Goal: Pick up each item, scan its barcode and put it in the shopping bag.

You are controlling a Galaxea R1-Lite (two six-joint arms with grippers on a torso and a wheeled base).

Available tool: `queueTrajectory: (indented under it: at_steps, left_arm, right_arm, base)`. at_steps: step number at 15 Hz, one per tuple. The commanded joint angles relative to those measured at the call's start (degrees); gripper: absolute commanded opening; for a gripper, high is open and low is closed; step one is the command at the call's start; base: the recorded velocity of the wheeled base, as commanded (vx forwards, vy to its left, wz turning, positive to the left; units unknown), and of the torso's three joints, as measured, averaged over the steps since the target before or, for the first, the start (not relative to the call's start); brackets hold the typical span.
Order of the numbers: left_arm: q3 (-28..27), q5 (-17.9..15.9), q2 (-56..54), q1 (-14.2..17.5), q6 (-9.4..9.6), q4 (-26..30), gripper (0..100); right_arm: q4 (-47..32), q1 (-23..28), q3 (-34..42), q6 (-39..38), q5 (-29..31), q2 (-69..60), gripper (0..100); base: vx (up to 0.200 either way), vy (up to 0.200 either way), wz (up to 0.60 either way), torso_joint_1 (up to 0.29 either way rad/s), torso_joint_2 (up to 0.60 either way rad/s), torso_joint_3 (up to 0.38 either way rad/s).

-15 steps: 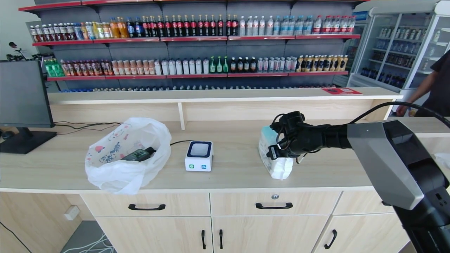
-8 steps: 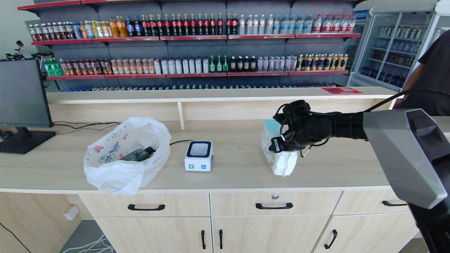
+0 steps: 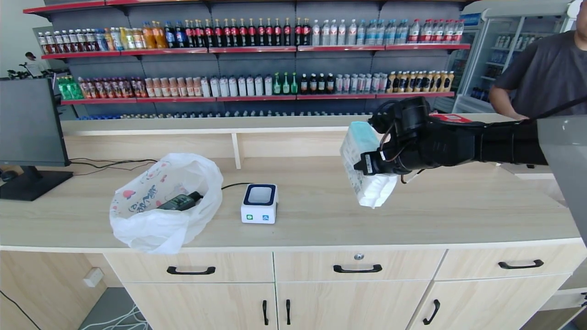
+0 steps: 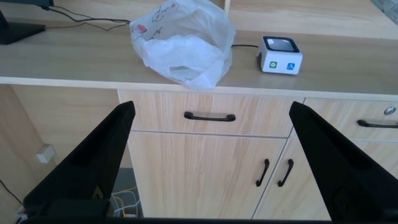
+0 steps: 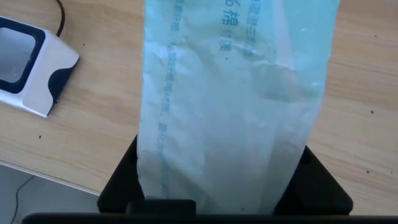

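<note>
My right gripper (image 3: 373,162) is shut on a white and pale-blue tissue pack (image 3: 364,165), held in the air above the right part of the wooden counter (image 3: 321,215). In the right wrist view the tissue pack (image 5: 233,106) hangs between the black fingers (image 5: 121,180), above the counter, with the scanner (image 5: 28,74) off to one side. The small white scanner (image 3: 259,203) with a dark top sits mid-counter. Left of it lies the white shopping bag (image 3: 165,201), open, with a dark item (image 3: 181,200) inside. My left gripper (image 4: 208,162) is open, low in front of the cabinet drawers.
A monitor (image 3: 27,128) stands at the counter's far left with cables behind the bag. A raised ledge (image 3: 293,123) runs along the counter's back. A person (image 3: 541,73) stands behind it at the far right. Drink shelves fill the background.
My right gripper has lifted the tissue pack off the counter and raised it. The left arm's motion cannot be judged.
</note>
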State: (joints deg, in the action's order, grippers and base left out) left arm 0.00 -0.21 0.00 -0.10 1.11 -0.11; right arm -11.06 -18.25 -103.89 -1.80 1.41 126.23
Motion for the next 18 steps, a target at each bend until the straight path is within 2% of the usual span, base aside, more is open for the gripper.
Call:
queueTrajectory:
  at_steps: [1,2,6,8,9,13,15,18]
  left_arm:
    - [0.00,-0.06,0.00,0.01,-0.05,0.11,100]
    - [0.00,-0.06,0.00,0.01,-0.05,0.11,100]
    - [0.00,0.03,0.00,0.01,-0.23,0.29,100]
    - [0.00,0.03,0.00,0.01,-0.14,0.29,100]
    - [0.00,0.03,0.00,0.01,-0.14,0.29,100]
    - [0.00,0.03,0.00,-0.08,-0.05,0.37,100]
    - [0.00,-0.06,0.00,-0.08,0.03,0.37,100]
    - [0.00,-0.06,0.00,0.01,0.03,0.37,100]
  right_arm:
    - [5.26,-0.30,11.69,0.05,-0.27,-9.60,0]
    - [8.42,-1.00,15.91,0.05,-0.27,-12.06,0]
    - [30.22,-3.55,35.69,0.13,-0.18,-21.12,0]
    - [36.98,-4.07,45.88,0.40,0.08,-26.65,0]
    - [39.97,-4.07,48.25,0.40,0.17,-28.06,0]
    - [65.37,-4.07,59.77,0.49,2.72,-30.70,0]
    - [76.62,-4.16,66.01,-0.04,6.06,-30.43,0]
    - [84.01,-4.87,71.37,-1.36,6.23,-30.08,0]
  base:
    - [0.000,0.000,0.00,0.000,0.00,0.000]
    - [0.000,0.000,0.00,0.000,0.00,0.000]
    - [0.000,0.000,0.00,0.000,0.00,0.000]
    - [0.000,0.000,0.00,0.000,0.00,0.000]
    - [0.000,0.000,0.00,0.000,0.00,0.000]
    - [0.000,0.000,0.00,0.000,0.00,0.000]
    - [0.000,0.000,0.00,0.000,0.00,0.000]
    - [0.000,0.000,0.00,0.000,0.00,0.000]
